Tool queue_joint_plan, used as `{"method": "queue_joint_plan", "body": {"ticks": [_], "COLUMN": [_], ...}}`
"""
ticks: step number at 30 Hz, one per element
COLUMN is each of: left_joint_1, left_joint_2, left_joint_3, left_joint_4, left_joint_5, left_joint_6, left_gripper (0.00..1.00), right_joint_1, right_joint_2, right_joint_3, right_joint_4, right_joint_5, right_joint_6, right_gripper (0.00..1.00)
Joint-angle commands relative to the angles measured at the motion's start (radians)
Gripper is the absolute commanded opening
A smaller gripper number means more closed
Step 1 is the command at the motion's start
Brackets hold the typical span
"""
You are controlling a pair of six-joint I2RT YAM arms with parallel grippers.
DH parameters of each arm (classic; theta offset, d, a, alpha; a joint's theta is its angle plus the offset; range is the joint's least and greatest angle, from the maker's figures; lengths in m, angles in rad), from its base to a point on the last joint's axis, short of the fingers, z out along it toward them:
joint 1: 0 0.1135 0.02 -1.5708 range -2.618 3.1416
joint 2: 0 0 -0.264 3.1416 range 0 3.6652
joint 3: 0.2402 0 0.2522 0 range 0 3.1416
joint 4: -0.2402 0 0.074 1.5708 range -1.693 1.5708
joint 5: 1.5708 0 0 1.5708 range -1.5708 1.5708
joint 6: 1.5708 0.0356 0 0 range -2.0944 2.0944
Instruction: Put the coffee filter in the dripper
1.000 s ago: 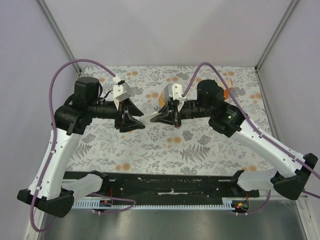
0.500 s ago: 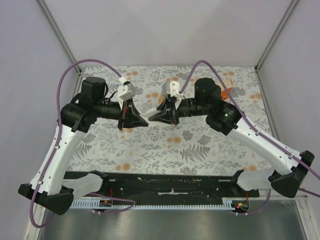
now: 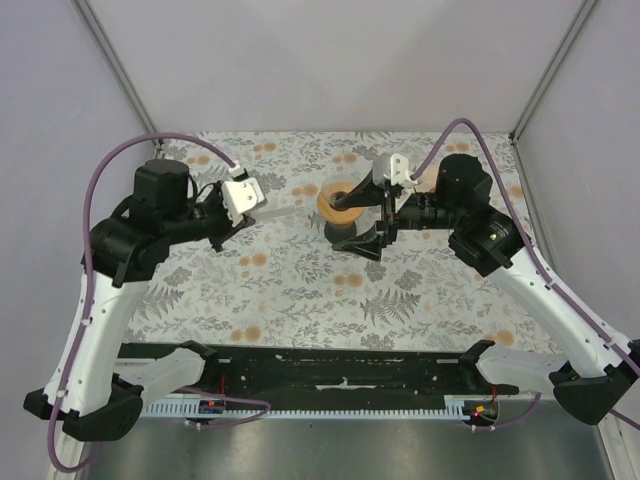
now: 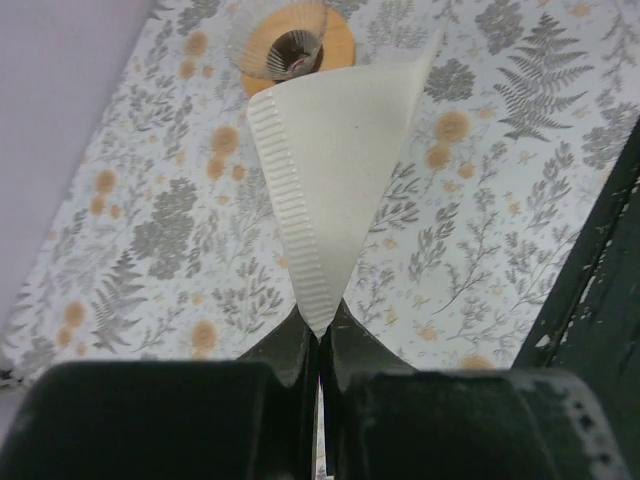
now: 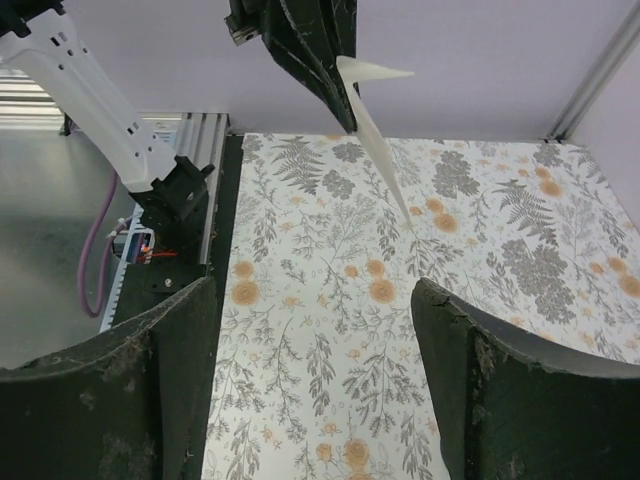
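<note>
The coffee filter (image 4: 335, 170) is a flat white paper cone, pinched at its pointed tip by my left gripper (image 4: 320, 328), which is shut on it. From above, the filter (image 3: 283, 211) sticks out rightward from the left gripper (image 3: 256, 211), its wide edge just short of the dripper (image 3: 338, 203). The orange-brown dripper (image 4: 335, 45) stands on the floral cloth beyond the filter's rounded edge. My right gripper (image 3: 362, 220) hovers just right of the dripper, open and holding nothing. The right wrist view shows its jaws (image 5: 315, 370) standing wide over bare cloth, with the filter (image 5: 378, 135) hanging farther off.
A floral cloth (image 3: 300, 290) covers the table. A black rail (image 3: 340, 370) runs along the near edge. Lilac walls with aluminium posts (image 3: 545, 70) close in the back and sides. The left arm's base (image 5: 165, 190) stands at the cloth's edge.
The left gripper shut on the filter's tip and the right gripper opened and let it go. The arms drew apart, which uncovered the dripper, and the filter went left with the left gripper.
</note>
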Motion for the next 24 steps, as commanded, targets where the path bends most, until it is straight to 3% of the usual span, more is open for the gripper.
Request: {"method": "queue_joint_plan", "body": {"ticks": [1,8,13,19,21,24], "left_joint_1": [-0.011,-0.025,-0.03,-0.039,-0.042,-0.043], "left_joint_2": [-0.031,-0.051,-0.062,-0.046,-0.045,-0.048], "left_joint_3": [0.077,-0.012,-0.069,-0.057,-0.067,-0.089], "left_joint_4": [-0.063,0.056,0.13,0.176,0.179,0.182], "left_joint_5": [-0.133,0.064,0.085,0.144,0.156,0.174], "left_joint_6": [0.138,-0.111,-0.138,-0.186,-0.189,-0.192], "left_gripper": [0.02,0.02,0.02,0.02,0.02,0.02], "right_joint_1": [0.006,0.006,0.02,0.032,0.034,0.037], "right_joint_2": [-0.013,0.036,0.094,0.207,0.235,0.261], "right_joint_3": [-0.018,-0.018,-0.003,0.084,0.101,0.111], "right_joint_4": [0.053,0.165,0.303,0.286,0.289,0.317], "right_joint_5": [-0.082,-0.096,-0.15,-0.165,-0.191,-0.263], "right_joint_6": [0.02,0.049,0.119,0.109,0.121,0.148], "right_gripper": [0.84,0.81,0.82,0.78,0.69,0.38]}}
